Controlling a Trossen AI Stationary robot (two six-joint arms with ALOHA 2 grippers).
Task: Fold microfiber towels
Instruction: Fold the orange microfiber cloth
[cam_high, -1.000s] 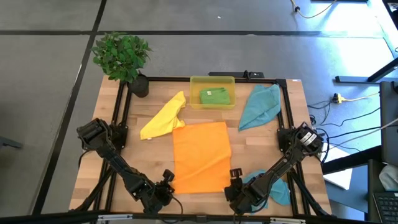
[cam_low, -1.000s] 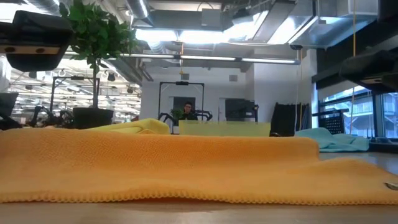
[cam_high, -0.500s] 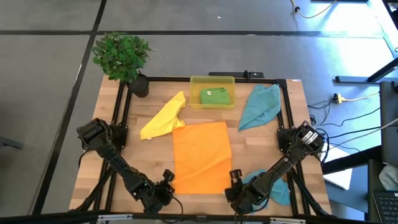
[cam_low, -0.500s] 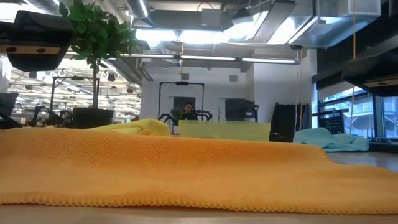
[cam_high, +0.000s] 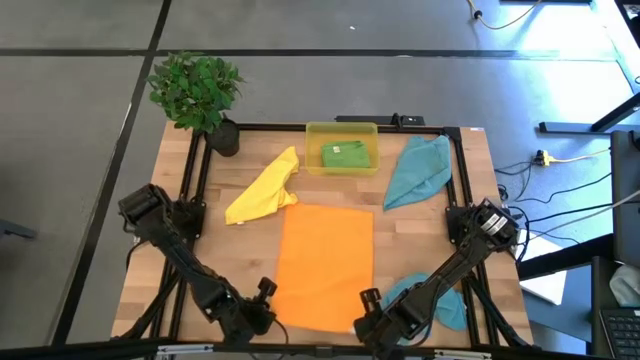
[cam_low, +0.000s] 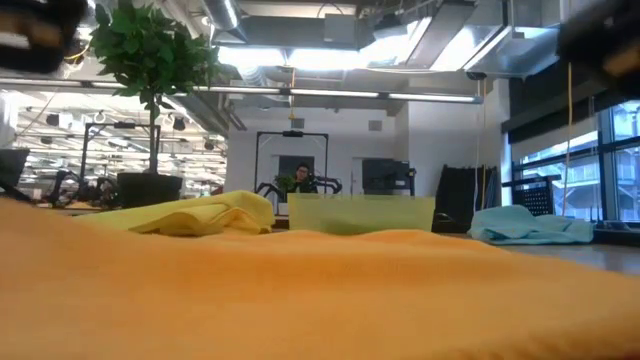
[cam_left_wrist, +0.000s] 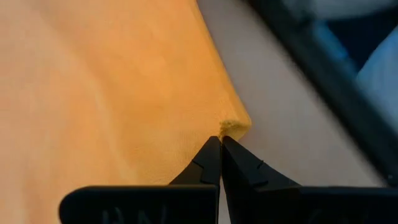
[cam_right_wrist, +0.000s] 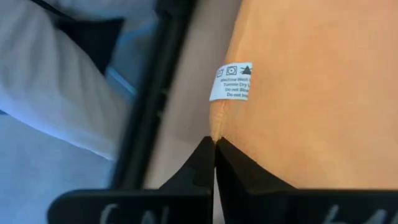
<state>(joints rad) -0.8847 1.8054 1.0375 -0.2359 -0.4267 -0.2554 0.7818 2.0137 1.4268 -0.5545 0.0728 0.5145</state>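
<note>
Orange towel (cam_high: 325, 262) is lying spread at the worktop's (cam_high: 400, 232) centre, its near edge reaching six o'clock. Left gripper (cam_left_wrist: 220, 140) is pinching one near corner at seven o'clock, fingers clenched on the cloth; right gripper (cam_right_wrist: 214, 142) is pinching the other near corner at five o'clock, beside the white care label (cam_right_wrist: 231, 82). Yellow towel (cam_high: 262, 187) is lying crumpled at eleven o'clock, one teal towel (cam_high: 418, 170) at two o'clock, green towel (cam_high: 345, 154) sitting in the yellow bin (cam_high: 341, 129) at twelve.
</note>
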